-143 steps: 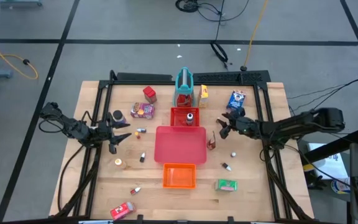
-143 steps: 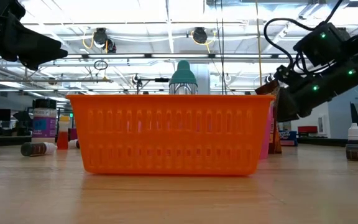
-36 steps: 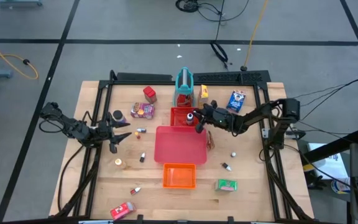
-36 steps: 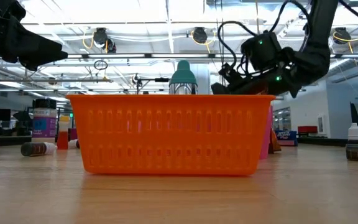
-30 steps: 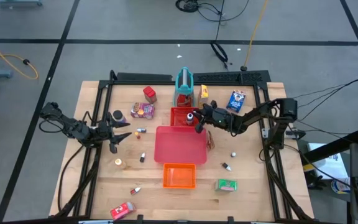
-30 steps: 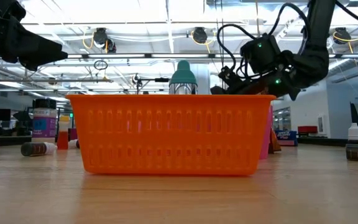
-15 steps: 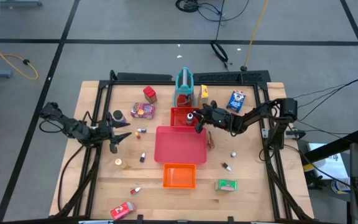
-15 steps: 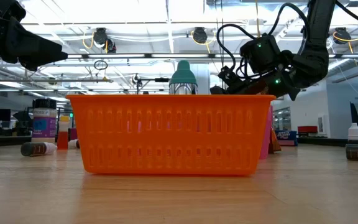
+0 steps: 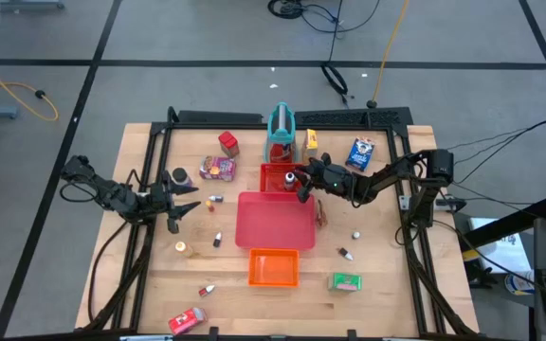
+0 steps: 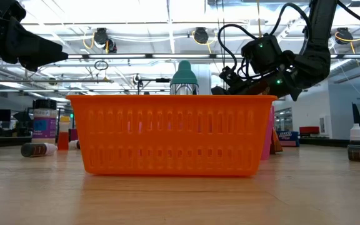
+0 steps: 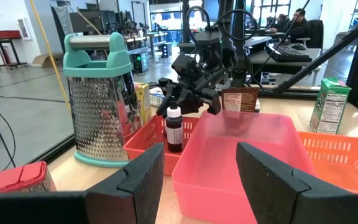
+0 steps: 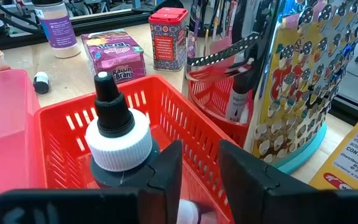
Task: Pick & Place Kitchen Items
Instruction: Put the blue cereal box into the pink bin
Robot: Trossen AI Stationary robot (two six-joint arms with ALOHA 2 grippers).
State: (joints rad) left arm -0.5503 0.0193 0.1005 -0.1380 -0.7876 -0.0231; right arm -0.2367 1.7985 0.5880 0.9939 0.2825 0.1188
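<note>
1. Two views hide much: in the low view the orange basket (image 10: 171, 134) fills the middle and covers most things behind it, and only the teal top of the grater (image 10: 183, 75) shows above its rim.
2. The right gripper (image 9: 301, 183) reaches in from the right over the small red basket (image 9: 275, 172); its arm is bent, coming down from above to the gripper.
3. The right wrist view shows its fingers (image 12: 247, 171) slightly parted just beside a small dark bottle (image 12: 117, 140) with a white collar and black nozzle, standing upright in the slotted red basket; I cannot tell whether they touch it.
4. The left gripper (image 9: 180, 204) waits at the table's left side, its fingers (image 11: 269, 168) spread, holding nothing.
5. The pink tray (image 9: 275, 220) is smooth plastic and rectangular.
6. The pink-purple packet (image 12: 112, 53), red box (image 12: 168, 37) and purple-labelled can (image 12: 53, 20) stand on the wood beyond the red basket.
</note>
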